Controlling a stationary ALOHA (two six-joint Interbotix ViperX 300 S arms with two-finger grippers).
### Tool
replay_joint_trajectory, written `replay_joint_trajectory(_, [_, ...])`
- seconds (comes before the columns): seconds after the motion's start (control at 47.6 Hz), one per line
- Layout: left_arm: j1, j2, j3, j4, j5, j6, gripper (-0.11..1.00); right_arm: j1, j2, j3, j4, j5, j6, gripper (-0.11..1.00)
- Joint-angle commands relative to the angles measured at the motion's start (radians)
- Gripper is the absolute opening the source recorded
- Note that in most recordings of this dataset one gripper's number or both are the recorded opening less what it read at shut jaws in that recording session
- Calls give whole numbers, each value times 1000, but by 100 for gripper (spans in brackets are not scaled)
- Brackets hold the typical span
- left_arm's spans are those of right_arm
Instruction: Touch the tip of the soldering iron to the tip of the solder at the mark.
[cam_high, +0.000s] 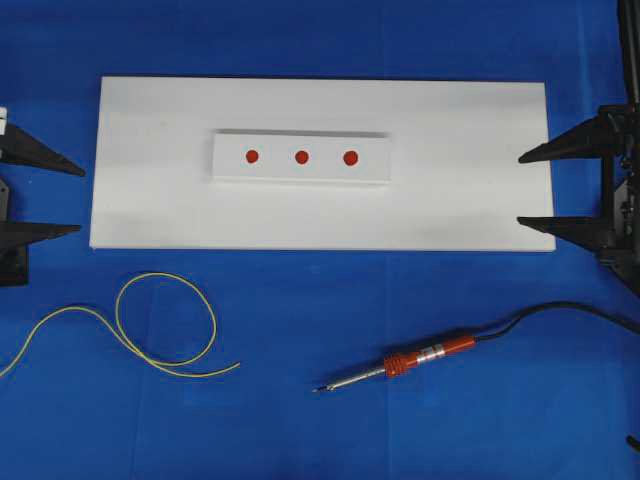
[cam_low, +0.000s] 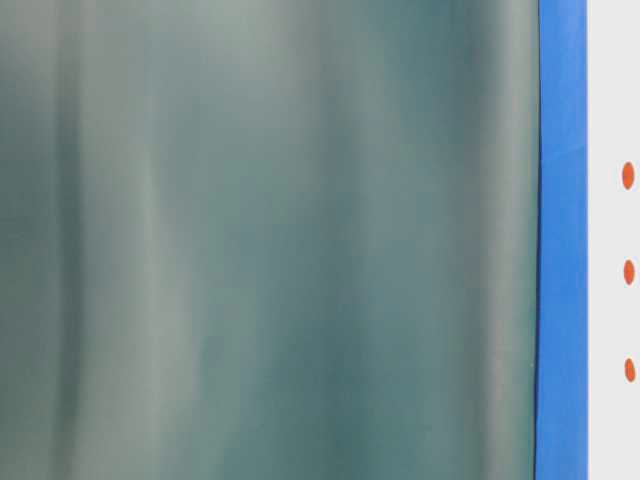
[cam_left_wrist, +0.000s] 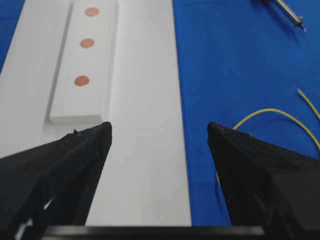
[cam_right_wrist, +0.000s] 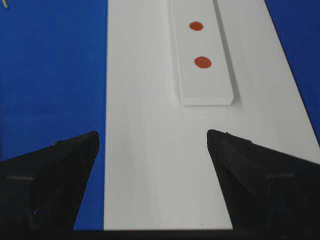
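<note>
The soldering iron (cam_high: 400, 364) lies on the blue cloth at the front right, its pointed tip toward the left; its tip also shows in the left wrist view (cam_left_wrist: 292, 15). The solder (cam_high: 165, 335), a thin yellow wire, curls in a loop at the front left and shows again as the solder (cam_left_wrist: 272, 112). Three red marks sit on a raised white strip (cam_high: 300, 172); the middle mark (cam_high: 301, 156) is between the others. My left gripper (cam_high: 80, 198) stands open at the board's left end, holding nothing. My right gripper (cam_high: 520, 190) stands open at the board's right end, empty.
A large white board (cam_high: 150, 200) carries the strip on the blue cloth. The iron's black cord (cam_high: 560, 310) runs off to the right edge. The table-level view is mostly filled by a blurred grey-green surface (cam_low: 270, 240), with the board edge and marks at its right.
</note>
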Motion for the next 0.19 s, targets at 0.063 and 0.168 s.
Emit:
replay_joint_trajectory(0.063, [3, 5, -12, 0, -6, 0, 73, -2, 3, -17, -2, -6, 2, 85])
replay_joint_trajectory(0.168, [3, 5, -12, 2, -6, 0, 73, -2, 5, -17, -2, -6, 0, 85])
